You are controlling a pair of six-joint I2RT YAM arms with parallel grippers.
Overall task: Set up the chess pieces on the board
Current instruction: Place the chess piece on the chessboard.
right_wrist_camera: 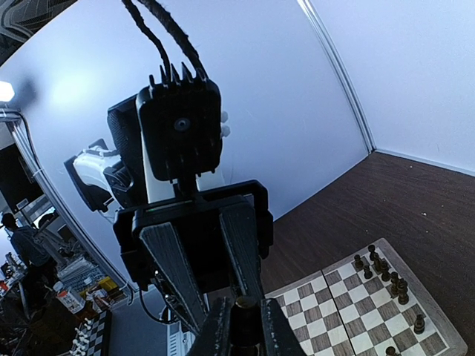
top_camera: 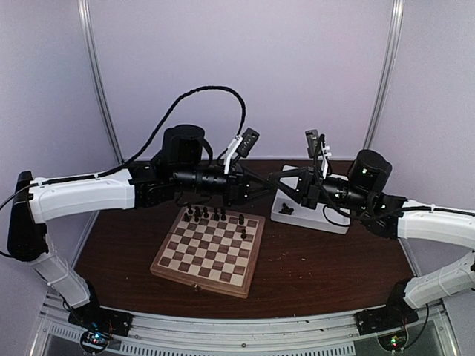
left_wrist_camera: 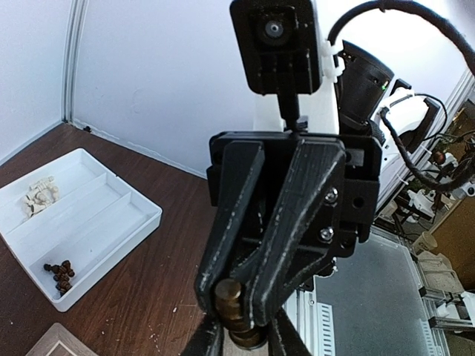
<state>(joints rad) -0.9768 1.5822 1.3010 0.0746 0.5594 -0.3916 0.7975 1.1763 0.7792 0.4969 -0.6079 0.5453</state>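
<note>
The right tool (left_wrist_camera: 236, 304) is clamped on a dark chess piece (left_wrist_camera: 228, 291), held in the air against the left tool's (right_wrist_camera: 241, 297) tips. Whether the left tool grips it cannot be told. The board (top_camera: 209, 251) lies below both tools. If the right tool lets go too early, the piece would likely drop onto the worktop (top_camera: 326, 259).

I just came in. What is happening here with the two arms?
The two arms meet in the air behind the chessboard, passing one dark chess piece. The right gripper is shut on it. The fingers of the left gripper sit on either side of the same piece; whether they grip yet is unclear. Some dark pieces already stand on the board's far rows. More wait in the white tray.
</note>
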